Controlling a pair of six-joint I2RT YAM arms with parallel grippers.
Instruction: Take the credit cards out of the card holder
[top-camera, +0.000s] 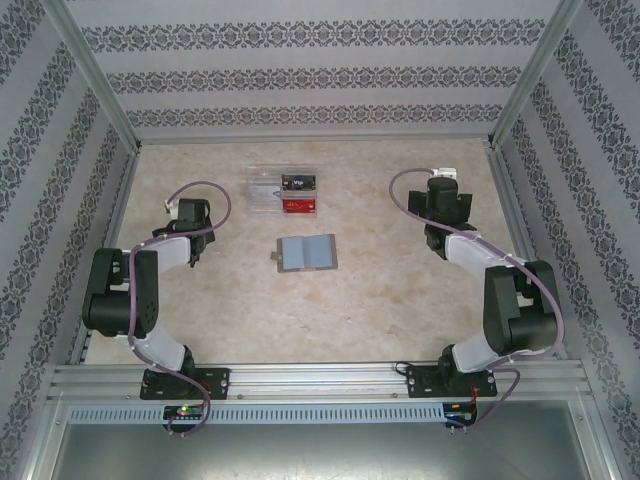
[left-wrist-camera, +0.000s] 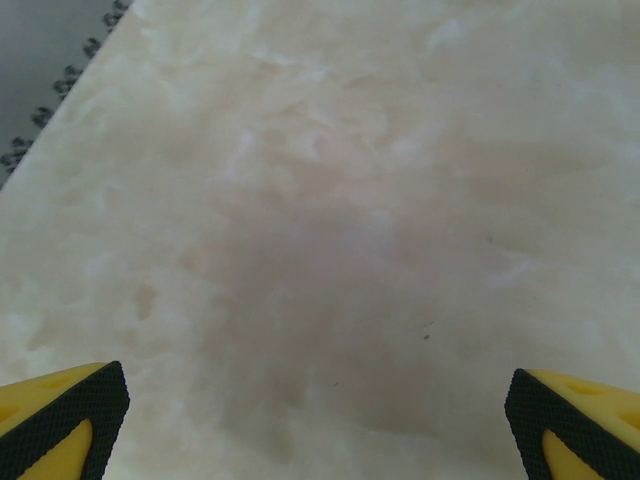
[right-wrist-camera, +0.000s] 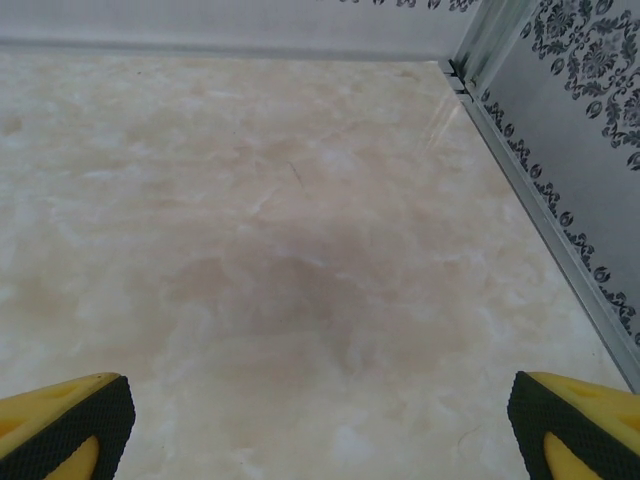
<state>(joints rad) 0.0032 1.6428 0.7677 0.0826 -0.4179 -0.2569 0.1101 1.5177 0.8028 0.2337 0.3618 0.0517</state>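
The card holder (top-camera: 306, 253) lies open and flat at the table's middle, its blue-grey slots facing up. Behind it, a clear tray (top-camera: 258, 180) holds the credit cards: a black one (top-camera: 299, 182), a red one (top-camera: 299, 207) and a whitish one (top-camera: 264, 193). My left gripper (top-camera: 189, 213) hangs left of the holder, well apart from it. In the left wrist view this gripper (left-wrist-camera: 315, 405) is open over bare table. My right gripper (top-camera: 444, 198) is far to the holder's right. The right wrist view has that gripper (right-wrist-camera: 315, 405) open, with nothing between its fingers (right-wrist-camera: 70, 415).
Patterned walls with metal posts close in the table on three sides. The right wall's rail (right-wrist-camera: 530, 190) runs close beside my right gripper. The left table edge (left-wrist-camera: 60, 95) lies near my left gripper. A metal rail (top-camera: 320, 378) carries both arm bases at the front.
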